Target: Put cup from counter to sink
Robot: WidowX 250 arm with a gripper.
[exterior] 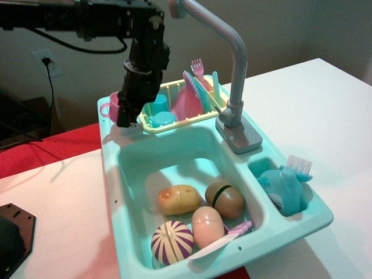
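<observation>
The pink cup (108, 107) stands at the back left corner of the teal counter (110, 136), with its loop handle pointing left. My black gripper (123, 116) reaches down over the cup's right side and hides most of it. The fingers look closed on the cup, which sits a little above the ledge. The sink (142, 160) lies just in front of and below the gripper. It holds a potato (179, 199), an egg (207, 226), a striped purple ball (172, 241) and a green-banded piece (224, 199).
A yellow dish rack (185, 117) with blue cups, a pink plate and cutlery stands right of the gripper. The grey faucet (235, 55) arches over the basin. The side compartment holds a blue bottle (283, 187) and a brush. A black object (13, 235) lies at the lower left.
</observation>
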